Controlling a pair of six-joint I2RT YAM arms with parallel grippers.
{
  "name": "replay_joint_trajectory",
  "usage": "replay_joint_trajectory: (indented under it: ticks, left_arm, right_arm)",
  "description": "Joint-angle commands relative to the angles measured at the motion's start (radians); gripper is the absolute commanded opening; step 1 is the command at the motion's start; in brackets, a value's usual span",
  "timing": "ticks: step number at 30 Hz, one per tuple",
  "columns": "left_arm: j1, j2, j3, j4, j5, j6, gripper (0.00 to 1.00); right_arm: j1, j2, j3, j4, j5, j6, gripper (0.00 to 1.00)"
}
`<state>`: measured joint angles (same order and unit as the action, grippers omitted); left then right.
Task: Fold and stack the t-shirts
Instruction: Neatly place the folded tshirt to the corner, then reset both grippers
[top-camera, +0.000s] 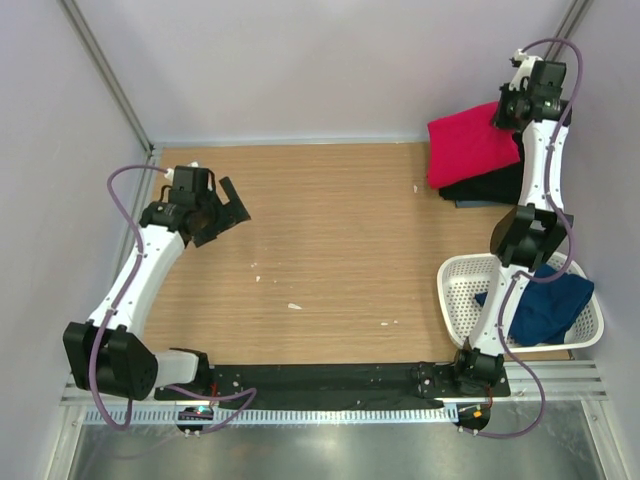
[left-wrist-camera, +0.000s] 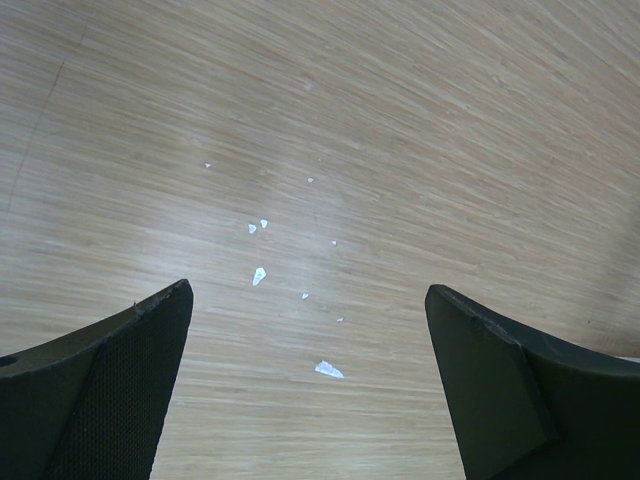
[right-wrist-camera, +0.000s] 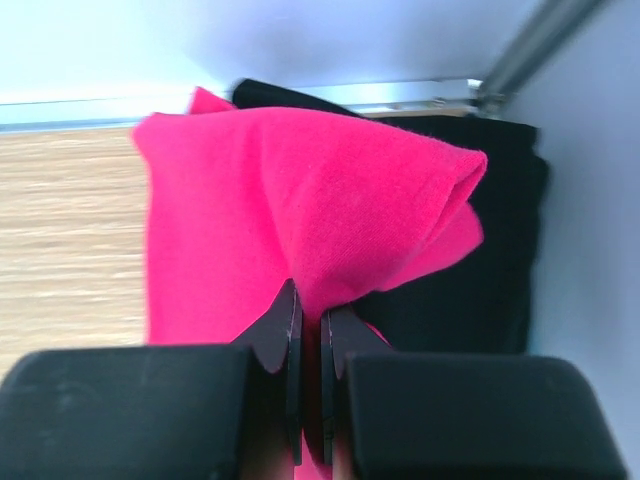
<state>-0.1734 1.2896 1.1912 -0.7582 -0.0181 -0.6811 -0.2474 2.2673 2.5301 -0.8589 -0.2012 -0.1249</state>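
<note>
Right pincer (right-wrist-camera: 310, 305) pinched the red t-shirt (right-wrist-camera: 300, 190) at the table's (top-camera: 330, 230) far right corner; it needed laying down flat. Left pincer (left-wrist-camera: 308, 290) was open, empty.

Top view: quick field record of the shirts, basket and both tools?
red shirt: on top of the black shirt, far right corner
black shirt: under the red one
navy shirt: crumpled in the basket, near right
left tool: open, empty, above the table
right tool: shut on a fold of the red shirt
</note>
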Motion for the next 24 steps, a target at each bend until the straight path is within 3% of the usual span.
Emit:
replay_joint_trajectory:
  ticks: [1, 9, 14, 17, 18, 19, 24]
  left_arm:
    - [0.008, 0.000, 0.041, -0.016, -0.017, -0.020, 1.00]
    - [0.009, 0.017, 0.041, -0.050, -0.039, -0.046, 1.00]
    - [0.008, 0.024, 0.039, -0.061, -0.045, -0.051, 1.00]
    - [0.008, 0.019, 0.030, -0.055, -0.037, -0.049, 1.00]
    - [0.008, 0.019, 0.030, -0.052, -0.034, -0.046, 1.00]
    - [0.008, 0.016, 0.030, -0.050, -0.028, -0.044, 1.00]
    - [0.008, 0.002, 0.048, -0.021, 0.001, -0.009, 1.00]
  right_arm:
    - [-0.029, 0.020, 0.027, 0.081, 0.106, -0.065, 0.01]
    - [-0.064, 0.127, 0.013, 0.150, 0.198, -0.127, 0.07]
    - [-0.066, 0.158, 0.010, 0.196, 0.376, -0.150, 0.12]
    - [-0.066, 0.144, 0.022, 0.222, 0.396, -0.127, 0.64]
    - [-0.066, 0.135, 0.027, 0.221, 0.395, -0.114, 0.95]
    - [-0.064, 0.108, 0.032, 0.216, 0.387, -0.105, 1.00]
    - [-0.055, -0.050, 0.047, 0.158, 0.290, -0.041, 1.00]
